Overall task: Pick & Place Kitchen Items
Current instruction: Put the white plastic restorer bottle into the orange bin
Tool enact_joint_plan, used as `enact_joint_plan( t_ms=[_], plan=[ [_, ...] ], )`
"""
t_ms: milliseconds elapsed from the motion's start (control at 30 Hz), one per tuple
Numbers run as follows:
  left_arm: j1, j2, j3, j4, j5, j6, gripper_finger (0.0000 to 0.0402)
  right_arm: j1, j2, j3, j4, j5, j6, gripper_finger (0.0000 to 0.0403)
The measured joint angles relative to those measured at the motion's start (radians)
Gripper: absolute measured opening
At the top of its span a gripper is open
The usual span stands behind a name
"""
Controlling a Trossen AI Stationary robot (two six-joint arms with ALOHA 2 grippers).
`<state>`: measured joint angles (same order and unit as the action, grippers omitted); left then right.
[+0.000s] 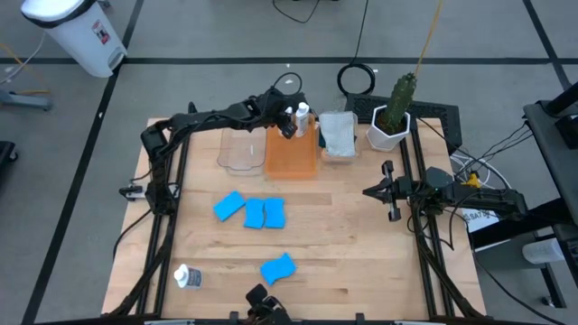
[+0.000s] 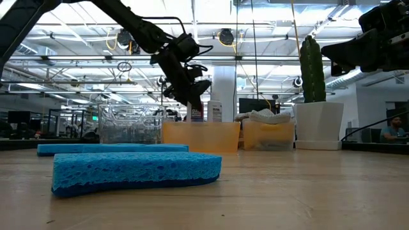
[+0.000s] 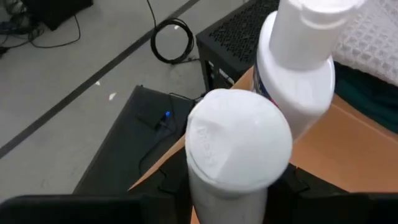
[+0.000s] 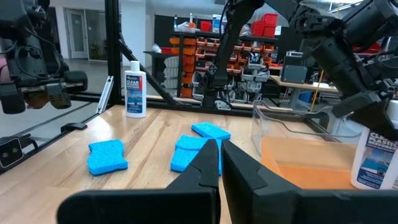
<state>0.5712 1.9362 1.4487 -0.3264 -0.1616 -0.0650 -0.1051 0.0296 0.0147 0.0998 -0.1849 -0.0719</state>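
Left gripper [image 1: 287,124] clamped on a white bottle [image 3: 239,149], held over the orange bin [image 1: 291,153] at the table's far edge, beside a second bottle [image 1: 302,116] standing there. Right gripper [image 1: 388,191] parked near the right edge, fingers nearly together, empty. Four blue sponges [image 1: 264,213] mid-table; another bottle [image 1: 187,276] standing near the front-left corner.
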Motion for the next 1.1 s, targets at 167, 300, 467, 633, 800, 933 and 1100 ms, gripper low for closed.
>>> enact_joint_plan(
  t_ms=[167, 300, 467, 633, 800, 933, 1100],
  plan=[
    [0.000, 0.000, 0.000, -0.003, 0.000, 0.000, 0.0131, 0.000, 0.000, 0.000, 0.000, 0.000, 0.000, 0.0000],
    [0.000, 0.000, -0.001, -0.003, 0.001, 0.022, 0.0139, 0.000, 0.000, 0.000, 0.000, 0.000, 0.000, 0.0000],
    [-0.010, 0.008, -0.011, -0.047, -0.043, 0.001, 0.0178, 0.000, 0.000, 0.000, 0.000, 0.000, 0.000, 0.0000],
    [-0.017, 0.002, -0.004, -0.024, -0.050, 0.009, 0.0227, 0.000, 0.000, 0.000, 0.000, 0.000, 0.000, 0.0000],
    [-0.028, -0.003, -0.006, -0.036, -0.040, 0.048, 0.0263, 0.000, 0.000, 0.000, 0.000, 0.000, 0.000, 0.0000],
    [-0.043, -0.031, -0.005, -0.043, -0.045, 0.074, 0.0276, 0.000, 0.000, 0.000, 0.000, 0.000, 0.000, 0.0000],
    [-0.060, -0.087, -0.005, -0.062, -0.048, 0.087, 0.0278, 0.000, 0.000, 0.000, 0.000, -0.001, 0.000, 0.0000]
  ],
)
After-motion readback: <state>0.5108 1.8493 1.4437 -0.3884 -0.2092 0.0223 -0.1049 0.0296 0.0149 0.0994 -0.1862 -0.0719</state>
